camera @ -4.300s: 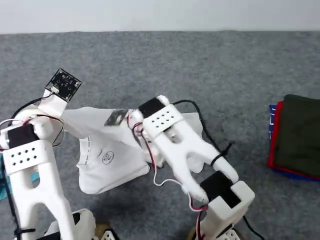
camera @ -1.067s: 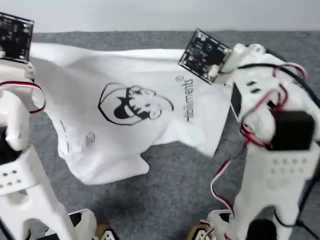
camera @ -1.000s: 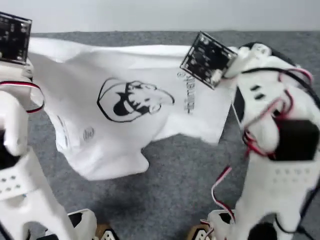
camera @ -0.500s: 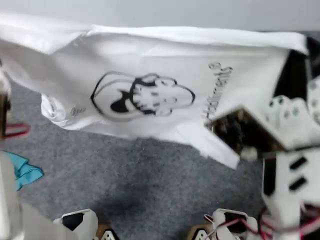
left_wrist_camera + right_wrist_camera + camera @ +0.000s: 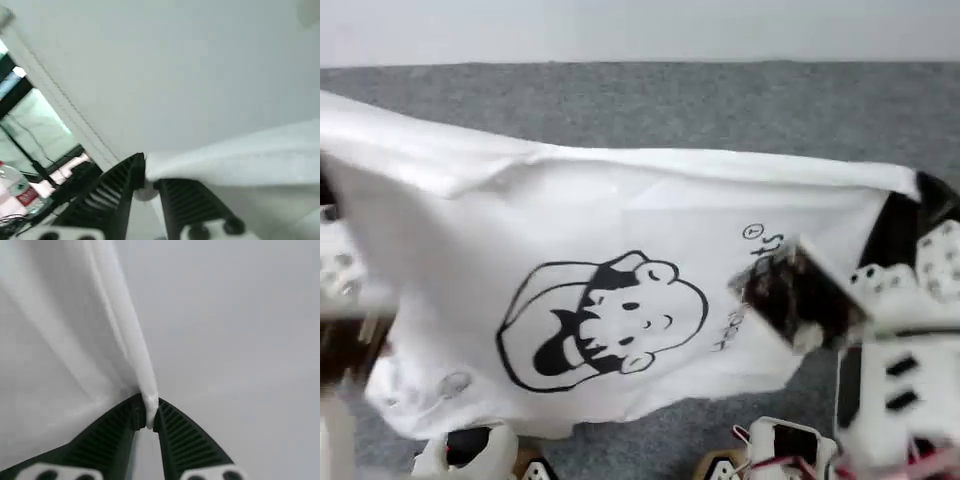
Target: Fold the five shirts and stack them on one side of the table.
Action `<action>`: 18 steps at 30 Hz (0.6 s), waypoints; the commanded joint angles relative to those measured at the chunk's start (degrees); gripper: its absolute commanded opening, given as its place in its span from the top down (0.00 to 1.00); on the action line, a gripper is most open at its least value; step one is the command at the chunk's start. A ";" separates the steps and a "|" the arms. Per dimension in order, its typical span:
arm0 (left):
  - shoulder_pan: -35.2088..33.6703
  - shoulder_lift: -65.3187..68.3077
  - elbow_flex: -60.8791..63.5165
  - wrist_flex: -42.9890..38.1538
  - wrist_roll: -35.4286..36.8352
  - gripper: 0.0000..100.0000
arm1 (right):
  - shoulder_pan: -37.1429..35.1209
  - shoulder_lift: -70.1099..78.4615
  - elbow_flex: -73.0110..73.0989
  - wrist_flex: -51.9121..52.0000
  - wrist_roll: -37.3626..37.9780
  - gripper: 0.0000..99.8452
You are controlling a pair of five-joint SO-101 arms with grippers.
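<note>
Overhead, the white shirt hides most of the table.

The high view looks down over the grey table from a fixed mount. Each wrist view looks along its own fingers, left gripper and right gripper, at close range. All views share the white shirt.
</note>
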 commanded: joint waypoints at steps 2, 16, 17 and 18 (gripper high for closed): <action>5.54 0.79 16.92 0.79 -4.66 0.99 | -1.36 6.11 12.75 -0.92 0.53 0.99; 6.24 6.33 67.65 -47.03 -6.59 0.99 | -4.62 18.33 45.80 -45.85 0.44 0.99; 6.24 8.26 67.65 -49.41 -6.59 0.99 | -4.53 20.00 45.98 -48.66 0.44 0.99; 6.15 10.46 67.47 -51.69 -6.59 0.99 | -4.53 21.85 45.98 -51.21 0.44 0.99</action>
